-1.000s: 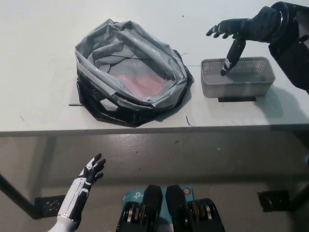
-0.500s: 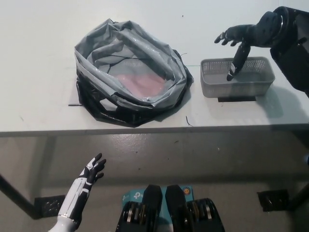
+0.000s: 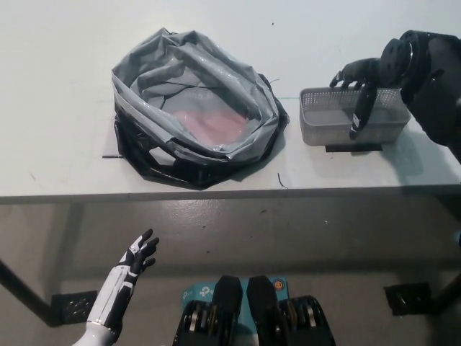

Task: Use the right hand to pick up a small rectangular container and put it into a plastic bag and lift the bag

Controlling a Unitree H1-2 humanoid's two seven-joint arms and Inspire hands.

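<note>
A small grey rectangular mesh container [image 3: 331, 122] sits on the white table [image 3: 57, 108] at the right. My black right hand [image 3: 362, 86] hovers over its right half, open, with one finger reaching down across the container's front wall and the others spread over its back rim. To the left stands the plastic bag [image 3: 193, 108], grey outside and black at its base, its mouth wide open and something pink visible inside. My white left hand [image 3: 133, 261] rests open below the table's front edge at the lower left.
The table's front edge [image 3: 216, 196] runs across the middle of the picture, with floor below it. A dark strip [image 3: 353, 148] lies under the container's front. Bare table surface lies left of the bag and behind it.
My right hand has moved right and toward me across the container, from its left part to its right half, and lower. The container, the bag and my left hand have not moved.
</note>
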